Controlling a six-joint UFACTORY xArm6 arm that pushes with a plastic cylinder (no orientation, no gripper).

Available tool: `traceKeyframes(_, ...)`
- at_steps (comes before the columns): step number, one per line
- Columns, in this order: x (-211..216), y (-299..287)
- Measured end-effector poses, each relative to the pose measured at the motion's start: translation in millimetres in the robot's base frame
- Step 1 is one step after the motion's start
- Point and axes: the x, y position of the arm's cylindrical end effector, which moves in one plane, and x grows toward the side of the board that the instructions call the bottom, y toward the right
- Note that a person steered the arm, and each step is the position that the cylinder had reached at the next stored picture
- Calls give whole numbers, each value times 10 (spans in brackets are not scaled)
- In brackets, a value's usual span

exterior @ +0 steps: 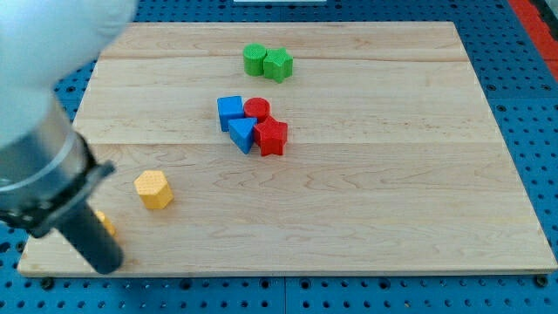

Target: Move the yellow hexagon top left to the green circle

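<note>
No writing or label can be read on the pale wooden bench (366,201), a board of long planks with fine grain resting on a blue perforated surface (532,105), and the blocks on it look like smooth, matte painted pieces. The yellow hexagon (153,189) sits near the view's lower left, well apart from the green circle (255,59), which touches a green star-like block (278,64) near the view's top, while a blue block (230,112), a red cylinder (256,108), a blue triangle (242,133) and a red star-like block (271,136) huddle together mid-board. My tool is a plain dark rod with nothing to spread or pinch, and my tip (105,264) rests at the view's lower left, near the hexagon and just beside a second yellow block (106,224) that the rod mostly hides.
</note>
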Motion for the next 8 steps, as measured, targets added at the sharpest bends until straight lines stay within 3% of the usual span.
traceKeyframes(1, -187, -469)
traceKeyframes(2, -191, -262)
traceKeyframes(5, -798, 409)
traceKeyframes(7, -725, 855)
traceKeyframes(8, -1069, 931)
